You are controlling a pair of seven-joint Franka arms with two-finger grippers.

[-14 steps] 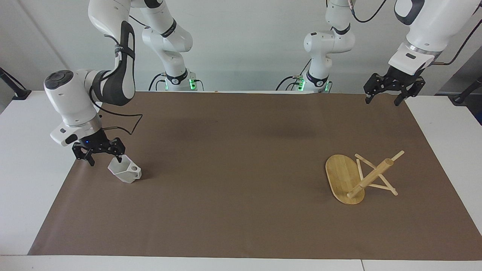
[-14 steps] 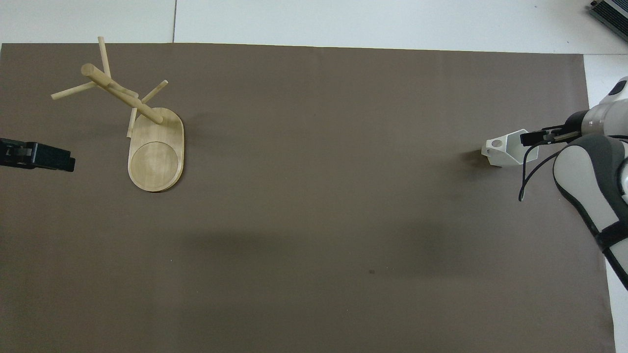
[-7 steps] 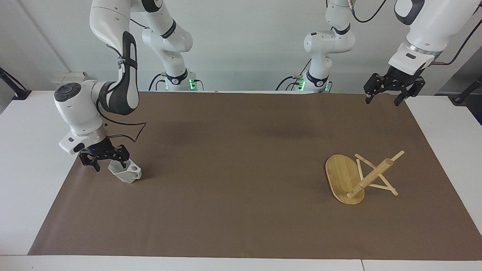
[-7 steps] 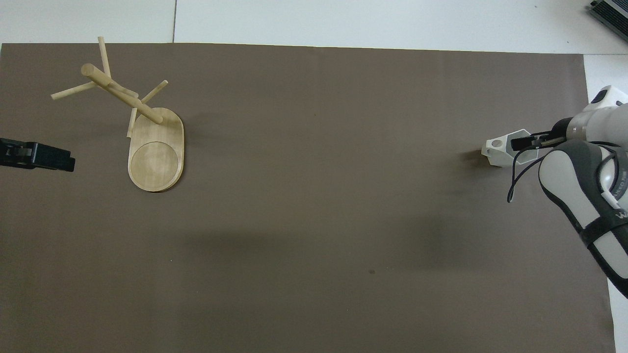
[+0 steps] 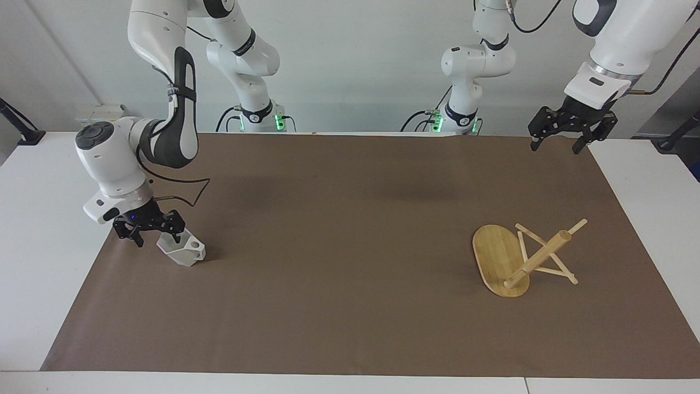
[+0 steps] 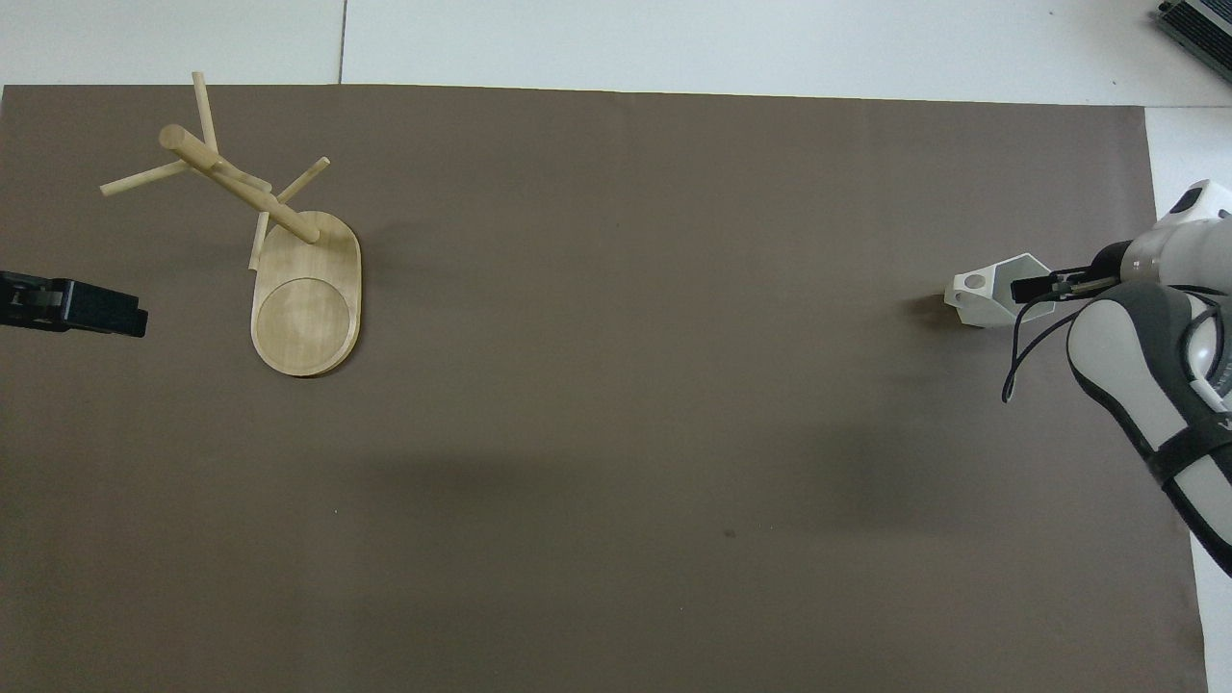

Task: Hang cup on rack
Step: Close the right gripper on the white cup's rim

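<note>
Cup (image 5: 182,250) sits on the brown mat (image 5: 339,246) at the right arm's end of the table, tilted, its hexagonal mouth turned up toward the right gripper (image 5: 153,236) and its blocky handle with the round hole pointing toward the middle of the mat. That gripper's jaws are spread: in the facing view 1 finger (image 5: 176,236) reaches down at the cup's rim on the side nearer the handle, while the other finger hangs just outside the rim, toward the mat's edge. Whether either finger actually touches the cup wall cannot be told. In the overhead view the same gripper (image 6: 1044,285) shows as a dark bar lying across the cup's (image 6: 996,289) open mouth, with the right arm's white and grey links coming in from the table's edge. Well apart from all this, at the left arm's end of the mat, the rack (image 5: 519,258) stands upright: its oval base (image 5: 496,256) lies flat on the mat, the thick post rises from it, and the thin pegs stick out from the post in the air. The overhead view shows the rack (image 6: 279,245) with its base's circle-marked top facing up. The left gripper (image 5: 558,143) waits in the air, jaws spread, over the left arm's end of the mat, clear of the rack.
</note>
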